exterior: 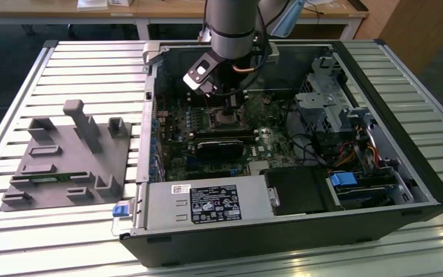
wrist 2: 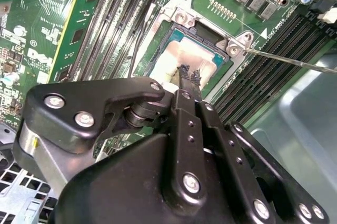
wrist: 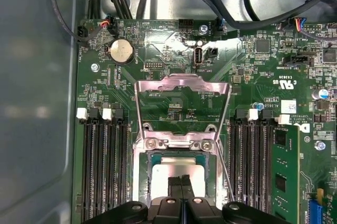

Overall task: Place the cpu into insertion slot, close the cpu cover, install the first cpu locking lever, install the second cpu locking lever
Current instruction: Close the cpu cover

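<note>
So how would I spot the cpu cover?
Inside the open computer case, find the green motherboard. Between its black memory slots lies the cpu. The cpu cover is the silvery frame flipped open beside it, the only shiny windowed plate.

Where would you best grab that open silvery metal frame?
Probably the free crossbar of the cpu cover, farthest from its hinge by the cpu. The frame is swung open, thin and flat, so pinch across that bar from the far side.
</note>
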`<action>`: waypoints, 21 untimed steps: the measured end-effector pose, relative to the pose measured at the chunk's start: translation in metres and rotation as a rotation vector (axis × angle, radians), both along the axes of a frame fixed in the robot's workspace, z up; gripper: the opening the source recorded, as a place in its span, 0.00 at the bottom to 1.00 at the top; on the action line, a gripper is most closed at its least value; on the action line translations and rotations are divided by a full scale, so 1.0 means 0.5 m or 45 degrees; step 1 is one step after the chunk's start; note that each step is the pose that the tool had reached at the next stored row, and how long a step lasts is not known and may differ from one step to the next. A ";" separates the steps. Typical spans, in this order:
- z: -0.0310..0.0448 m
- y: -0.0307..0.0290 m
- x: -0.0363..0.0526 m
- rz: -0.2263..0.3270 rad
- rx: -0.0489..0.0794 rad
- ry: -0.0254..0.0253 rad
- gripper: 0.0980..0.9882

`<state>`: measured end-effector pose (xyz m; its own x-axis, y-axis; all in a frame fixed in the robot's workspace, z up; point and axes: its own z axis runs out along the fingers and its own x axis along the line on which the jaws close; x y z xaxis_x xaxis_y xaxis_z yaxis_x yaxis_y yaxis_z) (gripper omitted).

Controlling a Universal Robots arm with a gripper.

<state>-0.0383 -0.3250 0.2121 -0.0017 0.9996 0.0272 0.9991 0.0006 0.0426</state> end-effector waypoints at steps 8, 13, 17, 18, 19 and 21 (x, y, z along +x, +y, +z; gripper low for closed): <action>0.010 0.000 0.000 0.000 0.000 -0.0001 0.02; 0.021 0.000 0.000 0.000 0.000 -0.0001 0.02; 0.030 0.000 0.000 0.000 0.000 0.0000 0.02; 0.034 0.000 0.000 0.000 0.000 -0.0001 0.02; 0.038 0.000 0.000 0.000 0.000 -0.0001 0.02; 0.046 0.000 0.000 0.000 0.000 -0.0001 0.02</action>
